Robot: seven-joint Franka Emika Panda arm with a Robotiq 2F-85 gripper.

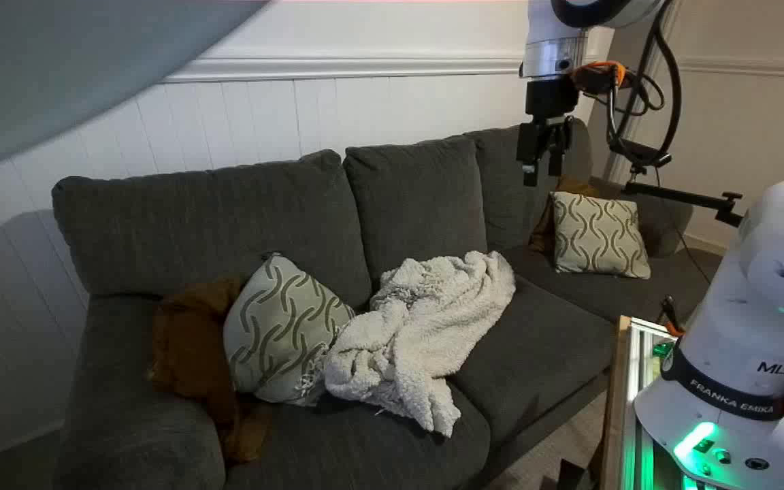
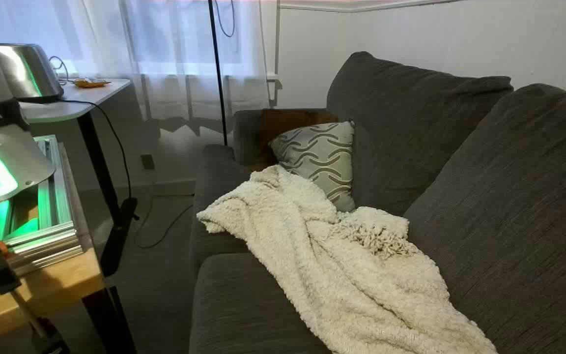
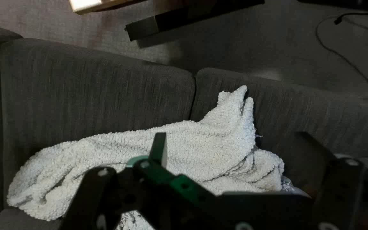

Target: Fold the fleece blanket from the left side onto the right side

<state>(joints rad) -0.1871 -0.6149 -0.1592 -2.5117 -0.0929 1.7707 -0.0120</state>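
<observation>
In an exterior view, far down and left of your black two-fingered pincer (image 1: 543, 175), you have a rumpled orange-brown cloth (image 1: 191, 344); nearer, a square wavy-patterned cream-and-grey pillow (image 1: 280, 327); then, lower than your pincer, the fuzzy off-white fleece blanket (image 1: 433, 320), bunched on the dark grey fabric sofa (image 1: 535, 347). Your pincer hangs higher, jaws well apart. Below right of it leans a matching square pillow (image 1: 596, 235).

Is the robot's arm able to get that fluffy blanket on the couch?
Probably yes. The gripper hangs open, higher than the cream fleece blanket, and nothing shows in the way between them. It would likely have to come down first.
</observation>
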